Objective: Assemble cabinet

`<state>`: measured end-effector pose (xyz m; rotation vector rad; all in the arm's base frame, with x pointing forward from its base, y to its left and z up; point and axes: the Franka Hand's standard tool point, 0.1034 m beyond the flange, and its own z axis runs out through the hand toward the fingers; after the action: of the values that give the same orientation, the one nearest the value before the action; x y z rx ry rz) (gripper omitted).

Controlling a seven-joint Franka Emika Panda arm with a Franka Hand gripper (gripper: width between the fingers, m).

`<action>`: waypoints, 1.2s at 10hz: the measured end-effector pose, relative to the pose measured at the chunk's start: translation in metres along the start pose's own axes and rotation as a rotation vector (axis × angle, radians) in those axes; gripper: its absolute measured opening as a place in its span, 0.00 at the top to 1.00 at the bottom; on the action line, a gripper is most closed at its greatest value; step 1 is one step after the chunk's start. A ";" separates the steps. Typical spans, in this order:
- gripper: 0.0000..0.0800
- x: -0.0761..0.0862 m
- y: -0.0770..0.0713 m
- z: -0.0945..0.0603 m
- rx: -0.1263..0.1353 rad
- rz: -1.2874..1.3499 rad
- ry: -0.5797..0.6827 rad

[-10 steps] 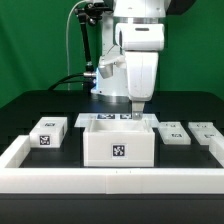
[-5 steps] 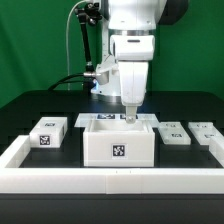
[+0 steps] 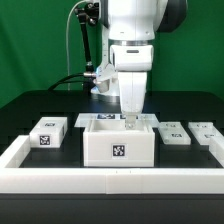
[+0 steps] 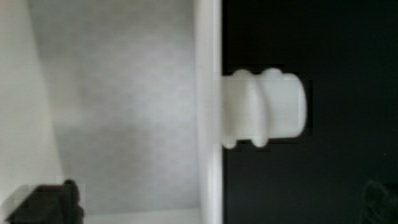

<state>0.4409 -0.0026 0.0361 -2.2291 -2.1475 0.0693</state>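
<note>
The cabinet (image 3: 118,145) is a large open white box with a black-and-white tag on its front, standing at the middle of the table. My gripper (image 3: 129,119) hangs straight down over the box's back wall, fingertips at rim height. In the wrist view the white cabinet wall (image 4: 125,110) fills one side, its edge runs between my two dark fingers (image 4: 45,205), and a ribbed white peg (image 4: 263,108) sticks out from that edge. The jaws stand wide apart, one on each side of the wall, holding nothing.
A small tagged white panel (image 3: 47,132) lies to the exterior view's left of the box. Two flat tagged pieces (image 3: 174,134) (image 3: 204,131) lie to its right. The marker board (image 3: 95,119) lies just behind the box. A long white border rail (image 3: 110,179) runs along the front.
The arm has shifted a little toward the exterior view's left, and the gripper now sits over the box's back wall. The box and loose parts have not moved.
</note>
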 end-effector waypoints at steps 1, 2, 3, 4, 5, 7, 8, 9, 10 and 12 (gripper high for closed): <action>0.00 0.000 -0.001 0.004 0.007 0.001 0.001; 0.00 0.000 0.000 0.005 0.008 0.002 0.001; 0.06 0.000 0.000 0.006 0.010 0.002 0.002; 0.06 0.000 0.000 0.007 0.015 0.010 0.002; 0.31 0.000 0.000 0.008 0.015 0.010 0.002; 0.76 0.000 -0.001 0.008 0.016 0.010 0.002; 0.76 0.000 -0.001 0.008 0.017 0.010 0.002; 0.91 0.000 -0.001 0.009 0.017 0.010 0.002; 0.95 0.000 0.000 0.008 0.012 0.011 0.002; 0.95 0.000 0.000 0.008 0.012 0.011 0.002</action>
<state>0.4406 -0.0031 0.0282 -2.2332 -2.1284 0.0796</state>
